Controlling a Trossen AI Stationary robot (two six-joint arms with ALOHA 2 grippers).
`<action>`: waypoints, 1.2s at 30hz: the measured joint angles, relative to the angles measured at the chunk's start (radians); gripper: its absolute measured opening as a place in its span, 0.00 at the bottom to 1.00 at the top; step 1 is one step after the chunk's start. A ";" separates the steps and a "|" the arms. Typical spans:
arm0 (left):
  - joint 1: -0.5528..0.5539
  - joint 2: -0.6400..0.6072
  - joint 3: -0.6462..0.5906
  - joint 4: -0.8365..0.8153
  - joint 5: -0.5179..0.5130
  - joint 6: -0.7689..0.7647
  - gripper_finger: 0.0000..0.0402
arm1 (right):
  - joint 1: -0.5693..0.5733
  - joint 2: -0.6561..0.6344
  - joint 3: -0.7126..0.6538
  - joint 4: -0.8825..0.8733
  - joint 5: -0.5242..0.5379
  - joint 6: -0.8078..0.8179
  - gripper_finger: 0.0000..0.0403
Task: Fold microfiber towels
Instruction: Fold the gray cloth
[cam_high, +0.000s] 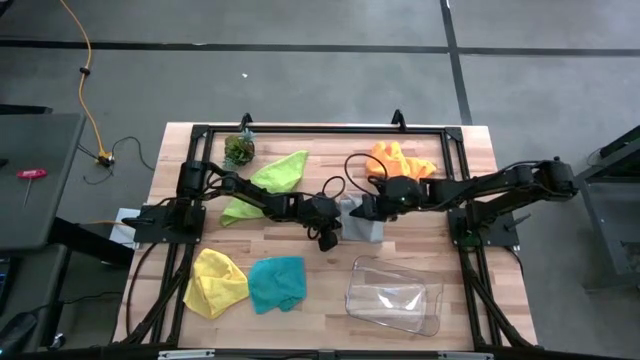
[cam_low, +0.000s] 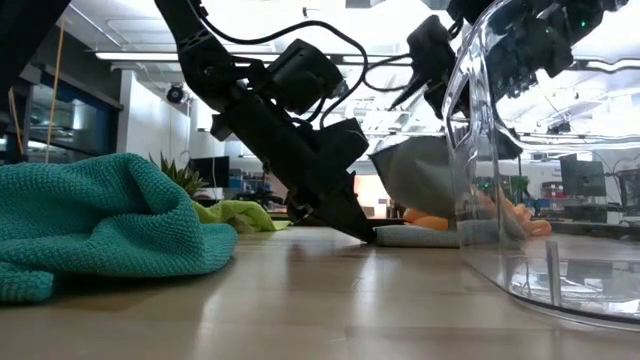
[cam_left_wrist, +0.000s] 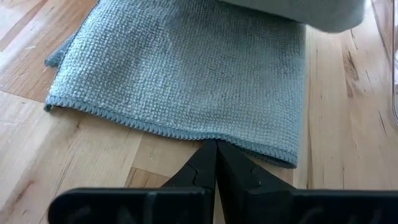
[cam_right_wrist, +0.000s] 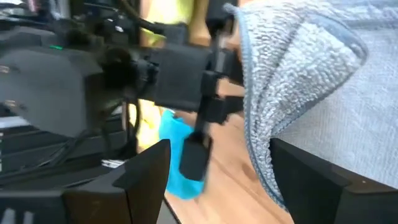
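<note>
The grey towel (cam_high: 363, 224) lies at mid-table, its lower layer flat on the wood (cam_left_wrist: 186, 68) and one flap raised above it (cam_low: 415, 170). My left gripper (cam_left_wrist: 216, 144) is shut, its tips at the flat layer's hem. My right gripper (cam_right_wrist: 221, 146) stands open at the raised flap, which hangs by one finger. The lime green towel (cam_high: 268, 182) and the orange towel (cam_high: 402, 160) lie crumpled toward the far edge. The yellow towel (cam_high: 215, 282) and the teal towel (cam_high: 276, 284) lie crumpled near the front. My left gripper sets its shut fingertips down at the hemmed edge (cam_left_wrist: 186, 133) of the grey towel's flat layer, slanting down from the table's left. Whether the tips stand on the hem or on the wood just beside it, I cannot tell. My right gripper has the raised flap's hemmed edge (cam_right_wrist: 264, 130) lying against the inner side of one finger (cam_right_wrist: 311, 177). The other finger (cam_right_wrist: 149, 171) stands apart from the cloth. The flap hangs above the flat layer, slack.
A clear plastic tray (cam_high: 395, 296) stands at the front right, close to the grey towel. A small leafy clump (cam_high: 239, 150) sits at the far left. A black frame (cam_high: 320, 130) runs round the work area.
</note>
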 joint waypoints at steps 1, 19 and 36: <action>0.000 0.000 0.000 0.000 0.000 0.000 0.00 | 0.000 0.000 0.000 -0.021 0.001 0.006 0.65; 0.000 0.000 0.000 0.000 0.000 0.000 0.00 | -0.007 0.000 0.142 -0.242 0.237 -0.297 0.65; 0.099 -0.210 -0.001 -0.386 0.018 0.222 0.00 | -0.006 -0.012 0.220 -0.773 0.176 -0.511 0.65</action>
